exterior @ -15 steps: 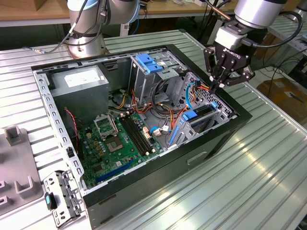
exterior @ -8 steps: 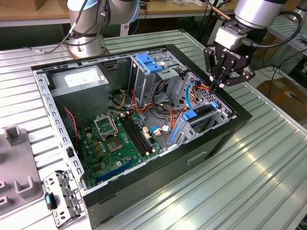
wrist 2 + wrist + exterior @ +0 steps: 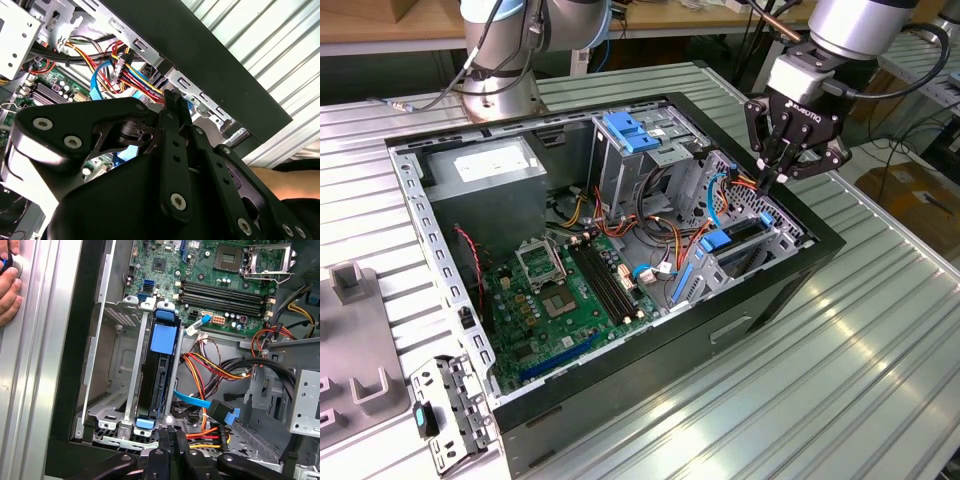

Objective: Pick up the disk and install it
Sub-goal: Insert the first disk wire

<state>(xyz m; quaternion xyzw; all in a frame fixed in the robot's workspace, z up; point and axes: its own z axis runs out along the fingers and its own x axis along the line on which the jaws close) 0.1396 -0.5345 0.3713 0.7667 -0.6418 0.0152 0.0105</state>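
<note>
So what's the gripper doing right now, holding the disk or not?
Gripper: fingers nearly shut, holding a power cable, above the case's drive bay. The disk sits upright in the bay, blue rails showing.

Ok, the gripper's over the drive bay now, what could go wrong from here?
The gripper holds a power cable close to the blue data cable; a move could snag them. The disk stands in the bay; I cannot tell if it is fully seated. A hand lies beside the case and could be struck.
</note>
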